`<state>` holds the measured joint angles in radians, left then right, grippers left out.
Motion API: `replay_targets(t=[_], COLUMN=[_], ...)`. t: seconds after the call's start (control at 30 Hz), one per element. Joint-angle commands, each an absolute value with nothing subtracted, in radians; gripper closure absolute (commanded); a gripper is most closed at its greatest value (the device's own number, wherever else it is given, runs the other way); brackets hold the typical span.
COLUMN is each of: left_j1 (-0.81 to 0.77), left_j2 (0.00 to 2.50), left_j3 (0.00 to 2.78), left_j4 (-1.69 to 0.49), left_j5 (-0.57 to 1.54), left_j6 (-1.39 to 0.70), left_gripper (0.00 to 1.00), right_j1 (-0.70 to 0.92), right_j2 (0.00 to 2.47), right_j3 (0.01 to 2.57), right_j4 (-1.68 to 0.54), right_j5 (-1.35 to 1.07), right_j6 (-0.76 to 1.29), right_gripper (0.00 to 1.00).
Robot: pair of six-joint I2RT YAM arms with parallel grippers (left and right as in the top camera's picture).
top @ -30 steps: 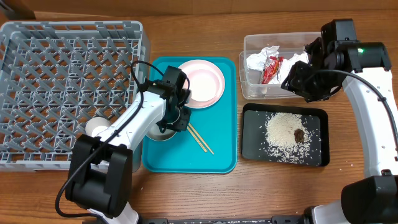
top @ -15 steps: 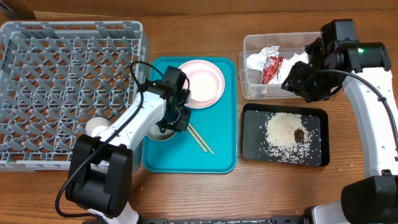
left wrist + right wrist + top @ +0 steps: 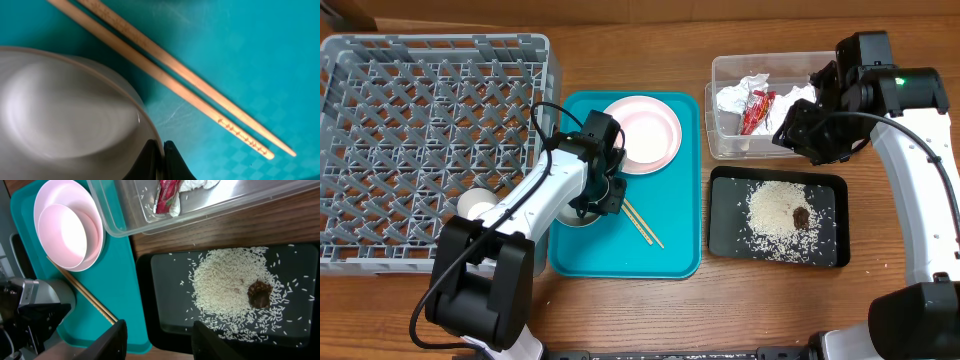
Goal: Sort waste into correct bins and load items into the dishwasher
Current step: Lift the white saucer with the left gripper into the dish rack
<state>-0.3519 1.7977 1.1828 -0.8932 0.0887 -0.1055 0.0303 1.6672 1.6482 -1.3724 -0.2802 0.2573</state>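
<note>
1. We are finding the left gripper (image 3: 161, 160) pressed together on the thin rim of the grey metal bowl (image 3: 70, 110), one finger inside the lip and one outside.
2. The bowl is sitting on the teal tray (image 3: 250, 50), with the chopsticks (image 3: 200, 105) lying just beside it and apart from the fingers.
3. We are noting the pinkish-white bowl (image 3: 62, 235) resting in the round white plate (image 3: 97, 240) at the tray's far end, both unloaded.
4. The dish rack (image 3: 420, 120) is standing to the tray's left, with a small white cup (image 3: 475, 205) at its near corner (in or beside it, we cannot tell).
5. The right gripper (image 3: 160, 340) is hanging spread and empty near the clear tub (image 3: 713, 110), which is holding the napkin (image 3: 738, 95) and red wrapper (image 3: 756, 110). The rice (image 3: 775, 205) and brown scrap (image 3: 802, 216) are lying in the black tray (image 3: 720, 215).
6. We are judging the waste sorted and the loading step under way.
7. The next move is calling for a level lift clear of the chopsticks, then a carry left over the rack wall. A rim pinch risks the bowl swinging.
</note>
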Motion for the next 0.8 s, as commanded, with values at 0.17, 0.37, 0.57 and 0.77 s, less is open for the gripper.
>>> replay_targets(t=[0.17, 0.37, 0.57, 0.77], left_j1=[-0.348, -0.294, -0.115, 0.144], left_j2=[1.705, 1.571, 1.504, 1.518], left_j3=[1.365, 1.486, 1.53, 1.532], left_j4=[-1.004, -1.021, -1.017, -1.005], left_j5=[0.123, 0.123, 0.254, 0.613], left_j6=[-0.111, -0.099, 0.003, 0.153], left_gripper=[0.96, 0.96, 0.96, 0.96], right_j1=[0.03, 0.03, 0.03, 0.03], right_j2=[1.645, 1.645, 1.645, 1.645], right_j3=[1.67, 1.67, 1.67, 1.67], right_j4=[-1.375, -1.379, -1.379, -1.379], right_j5=[-0.27, -0.27, -0.27, -0.269], right_j6=[0.254, 0.254, 0.254, 0.254], right_gripper=[0.56, 0.56, 0.56, 0.57])
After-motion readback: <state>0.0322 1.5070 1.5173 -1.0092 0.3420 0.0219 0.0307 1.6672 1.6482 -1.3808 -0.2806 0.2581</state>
